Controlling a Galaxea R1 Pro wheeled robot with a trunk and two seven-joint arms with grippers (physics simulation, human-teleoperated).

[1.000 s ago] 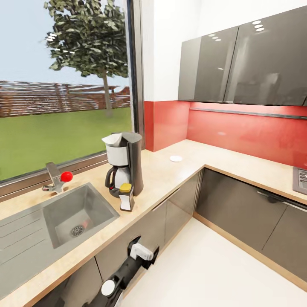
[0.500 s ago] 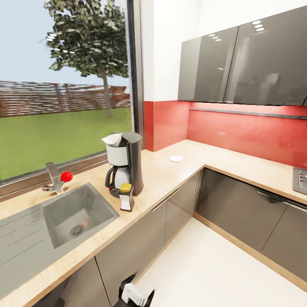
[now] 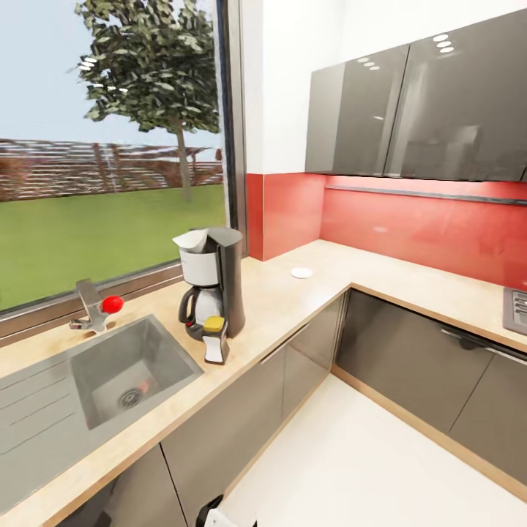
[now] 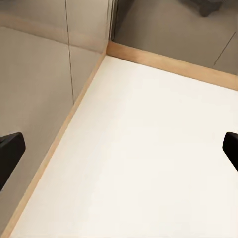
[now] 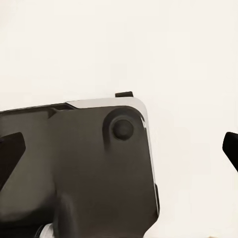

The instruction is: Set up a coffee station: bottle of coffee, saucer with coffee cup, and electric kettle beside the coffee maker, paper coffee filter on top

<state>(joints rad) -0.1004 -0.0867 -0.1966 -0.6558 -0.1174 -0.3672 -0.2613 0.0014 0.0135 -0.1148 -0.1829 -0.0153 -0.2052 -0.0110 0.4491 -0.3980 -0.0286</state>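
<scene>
The coffee maker (image 3: 213, 282) stands on the kitchen countertop (image 3: 278, 307) by the window, right of the sink. The bottle of coffee (image 3: 214, 339), dark with a yellow cap, stands upright just in front of it, close to the counter's front edge. A small flat white saucer (image 3: 301, 272) lies farther back near the corner. My left gripper (image 4: 119, 153) is open over the pale floor beside the grey cabinet fronts, nothing between its fingers (image 4: 10, 153). My right gripper (image 5: 119, 148) is open too, above a dark part of my own body.
A grey sink (image 3: 132, 366) with a red-knobbed faucet (image 3: 95, 307) is set into the counter at the left. Glossy grey wall cabinets (image 3: 410, 110) hang over the red backsplash. A cooktop edge (image 3: 516, 309) shows at far right. White floor (image 3: 366, 461) lies in the counter's corner.
My left arm has dropped from the lower middle of the head view to its bottom edge. The view has shifted slightly. Nothing on the counter has moved.
</scene>
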